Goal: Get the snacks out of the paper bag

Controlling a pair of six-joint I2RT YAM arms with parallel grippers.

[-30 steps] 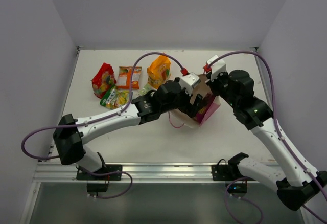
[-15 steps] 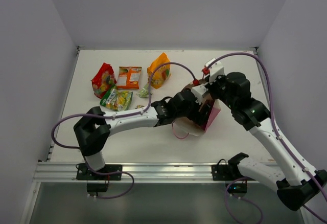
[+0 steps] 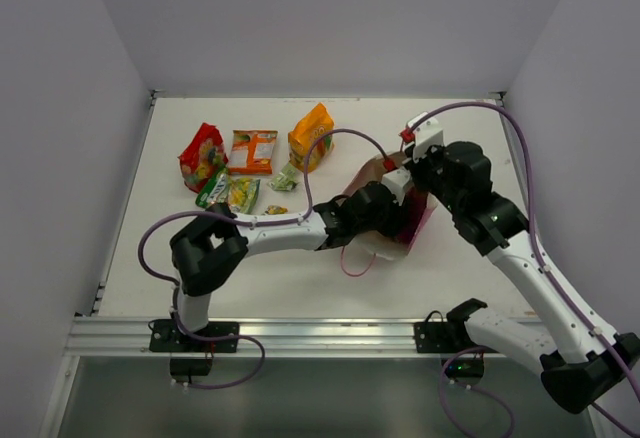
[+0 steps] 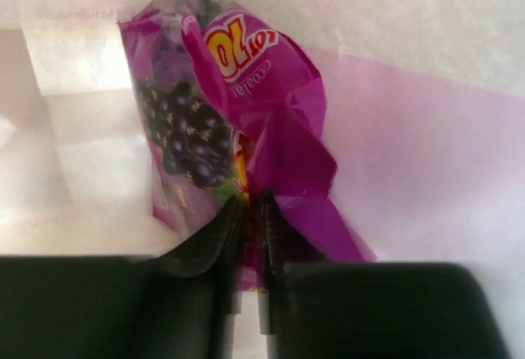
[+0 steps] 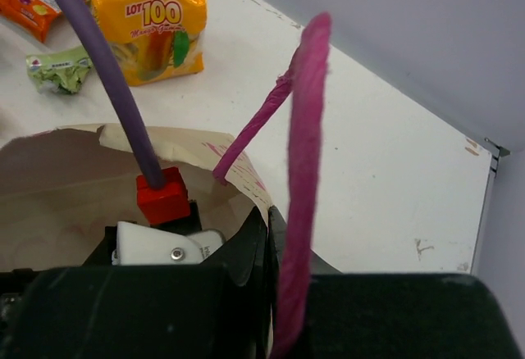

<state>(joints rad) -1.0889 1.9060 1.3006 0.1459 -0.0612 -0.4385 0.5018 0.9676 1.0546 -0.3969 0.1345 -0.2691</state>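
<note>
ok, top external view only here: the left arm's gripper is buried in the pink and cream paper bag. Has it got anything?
Observer: Yes. The left wrist view shows the left gripper shut on the crimped edge of a shiny purple-magenta snack packet printed with dark berries.
Operator: Anything else in there?
Observer: Only that packet shows against the inside wall of the paper bag; whatever lies behind it is hidden.
Operator: Right gripper on bag or handle?
Observer: In the right wrist view the right gripper pinches the bag's rim; the thin pink cord handle runs up beside its fingers.
</note>
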